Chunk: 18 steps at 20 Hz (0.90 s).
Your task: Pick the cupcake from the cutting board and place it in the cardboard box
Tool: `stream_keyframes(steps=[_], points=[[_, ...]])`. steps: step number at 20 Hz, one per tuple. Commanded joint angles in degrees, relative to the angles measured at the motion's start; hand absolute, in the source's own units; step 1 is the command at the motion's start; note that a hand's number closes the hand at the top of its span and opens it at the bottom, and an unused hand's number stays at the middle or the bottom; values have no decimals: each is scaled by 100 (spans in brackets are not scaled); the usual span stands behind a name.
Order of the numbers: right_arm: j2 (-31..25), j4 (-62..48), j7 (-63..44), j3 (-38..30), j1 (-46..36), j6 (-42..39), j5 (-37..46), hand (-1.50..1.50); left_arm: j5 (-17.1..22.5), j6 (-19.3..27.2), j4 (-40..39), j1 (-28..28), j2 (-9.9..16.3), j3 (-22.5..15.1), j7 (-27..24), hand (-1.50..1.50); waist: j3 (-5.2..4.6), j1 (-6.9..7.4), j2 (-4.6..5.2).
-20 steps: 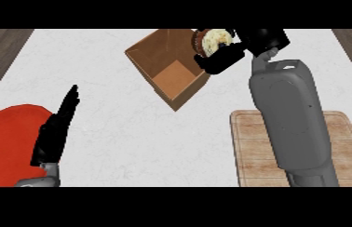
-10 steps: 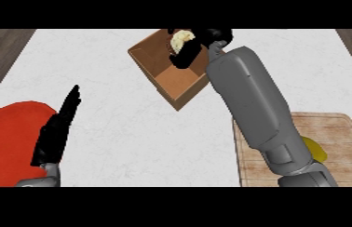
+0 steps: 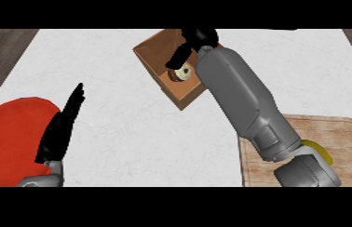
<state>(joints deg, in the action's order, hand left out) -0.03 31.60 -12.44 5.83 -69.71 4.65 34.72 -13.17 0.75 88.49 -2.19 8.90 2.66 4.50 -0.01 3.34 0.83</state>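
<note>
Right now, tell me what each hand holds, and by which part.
Nothing is held. The cupcake lies in the cardboard box, with the right hand open above it. The left hand rests open.

Lying on the white counter [image 3: 138, 142]: box [image 3: 165, 51] under the right hand [image 3: 196, 40], board [image 3: 275, 151] nearer, red plate [image 3: 21, 128] beside the left hand [image 3: 62, 128].
</note>
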Motion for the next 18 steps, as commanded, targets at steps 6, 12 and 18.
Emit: stream_keyframes(steps=[6, 12, 18], points=[[3, -241, 765, -561, -55, 1454, -1208, -150, -55, 18, -172, -52, -90, -63, -33, 0, 0, -21, 11], [-272, -151, 1713, -1573, 64, 1506, -2087, -150, 90, -47, -28, -62, 30, 127, 54, 0, 7, -129, 2], [-928, -82, 1837, -2288, 177, 1246, -2702, -150, 94, 6, 328, 238, -49, 102, 190, 0, 5, -215, -47]])
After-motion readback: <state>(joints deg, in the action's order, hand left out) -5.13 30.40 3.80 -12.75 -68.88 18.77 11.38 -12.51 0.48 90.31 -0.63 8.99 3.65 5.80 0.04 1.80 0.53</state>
